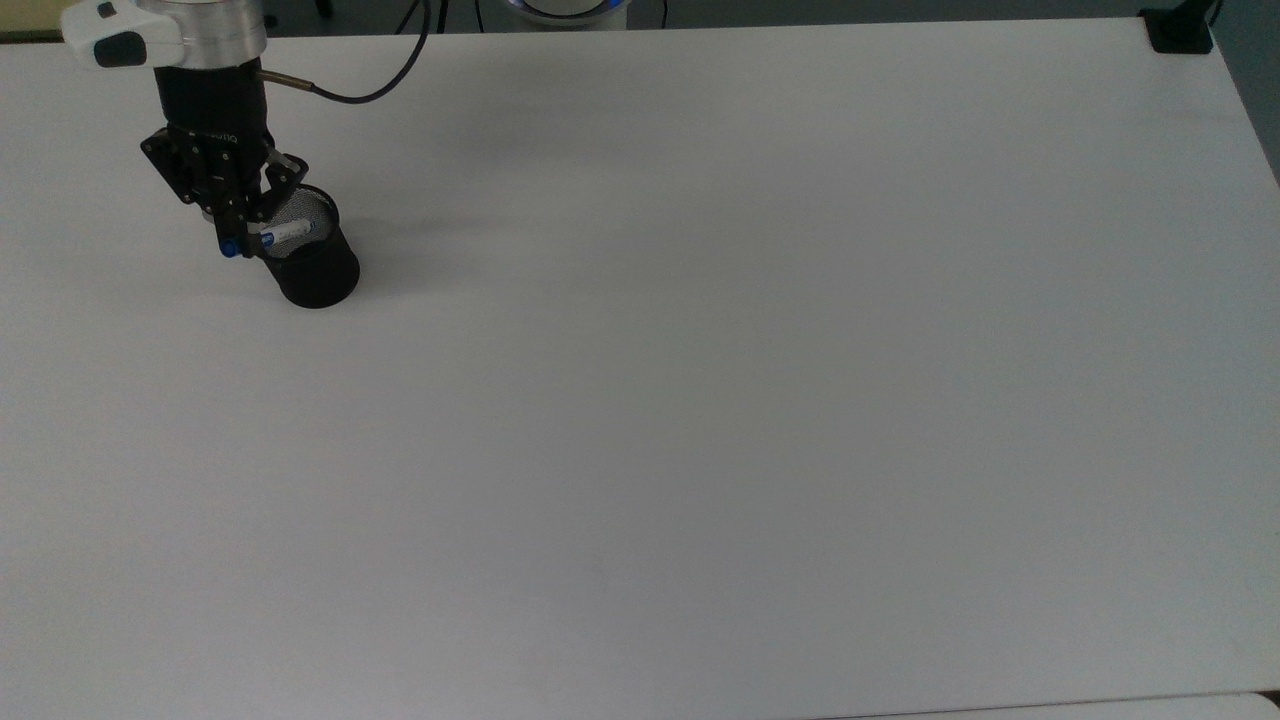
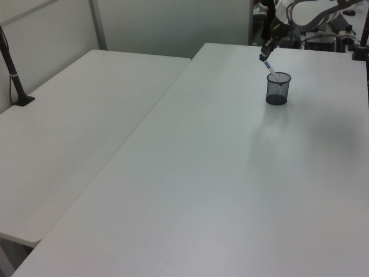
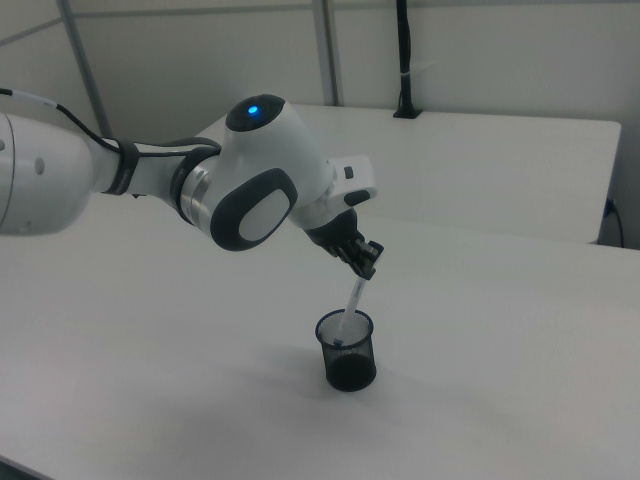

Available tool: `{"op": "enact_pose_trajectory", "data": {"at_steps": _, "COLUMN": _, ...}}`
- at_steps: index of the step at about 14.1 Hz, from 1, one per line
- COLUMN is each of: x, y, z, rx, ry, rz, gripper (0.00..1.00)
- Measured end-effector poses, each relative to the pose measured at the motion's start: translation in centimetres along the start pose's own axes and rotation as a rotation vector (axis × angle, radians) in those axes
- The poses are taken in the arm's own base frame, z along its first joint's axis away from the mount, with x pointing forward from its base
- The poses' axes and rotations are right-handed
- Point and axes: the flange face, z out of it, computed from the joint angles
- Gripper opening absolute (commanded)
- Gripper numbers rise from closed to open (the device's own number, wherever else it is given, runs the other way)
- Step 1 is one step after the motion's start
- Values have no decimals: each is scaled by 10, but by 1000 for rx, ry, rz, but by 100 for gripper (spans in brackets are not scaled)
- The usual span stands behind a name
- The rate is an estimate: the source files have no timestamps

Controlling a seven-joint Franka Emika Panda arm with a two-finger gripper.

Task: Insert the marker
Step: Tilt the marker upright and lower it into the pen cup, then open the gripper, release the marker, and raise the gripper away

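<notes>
A black mesh cup (image 1: pixel 312 268) stands upright on the white table (image 1: pixel 700 400), near the top view's upper left. My gripper (image 1: pixel 238 238) is shut on the upper end of the marker (image 1: pixel 287 232), a slim white barrel with blue at the held end. The marker is tilted, and its lower end is inside the cup's mouth. In the right view the marker (image 3: pixel 353 298) slants down from the gripper (image 3: pixel 366 268) into the cup (image 3: pixel 347 350). The left view has the marker (image 2: pixel 270 68) leaning into the cup (image 2: pixel 278 88) below the gripper (image 2: pixel 264 55).
A black clamp (image 1: pixel 1178 30) sits on the table's corner at the top view's upper right. A cable (image 1: pixel 350 92) trails from the wrist. A second white table (image 2: pixel 75 127) adjoins at the left view's left, with a black pole (image 2: pixel 12 69) clamped on it.
</notes>
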Motion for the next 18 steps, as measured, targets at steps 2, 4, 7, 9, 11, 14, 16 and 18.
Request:
{"op": "enact_pose_trajectory", "data": {"at_steps": 2, "x": -2, "y": 0, "z": -1, "rx": 0, "ry": -1, "rz": 0, "gripper": 57}}
{"op": "enact_pose_trajectory", "data": {"at_steps": 4, "x": -4, "y": 0, "z": -1, "rx": 1, "ry": -3, "rz": 0, "gripper": 81}}
{"op": "enact_pose_trajectory", "data": {"at_steps": 7, "x": -5, "y": -1, "z": 0, "rx": 2, "ry": -10, "rz": 0, "gripper": 87}}
{"op": "enact_pose_trajectory", "data": {"at_steps": 9, "x": -7, "y": -1, "z": 1, "rx": 5, "ry": -30, "rz": 0, "gripper": 95}}
{"op": "enact_pose_trajectory", "data": {"at_steps": 11, "x": -9, "y": -2, "z": -4, "rx": 15, "ry": -78, "rz": -1, "gripper": 100}}
{"op": "enact_pose_trajectory", "data": {"at_steps": 14, "x": -3, "y": -14, "z": -33, "rx": 50, "ry": -216, "rz": -24, "gripper": 100}}
{"op": "enact_pose_trajectory", "data": {"at_steps": 16, "x": 6, "y": -39, "z": -64, "rx": 81, "ry": -302, "rz": -67, "gripper": 100}}
{"op": "enact_pose_trajectory", "data": {"at_steps": 18, "x": 7, "y": -96, "z": -89, "rx": 114, "ry": -400, "rz": -136, "gripper": 100}}
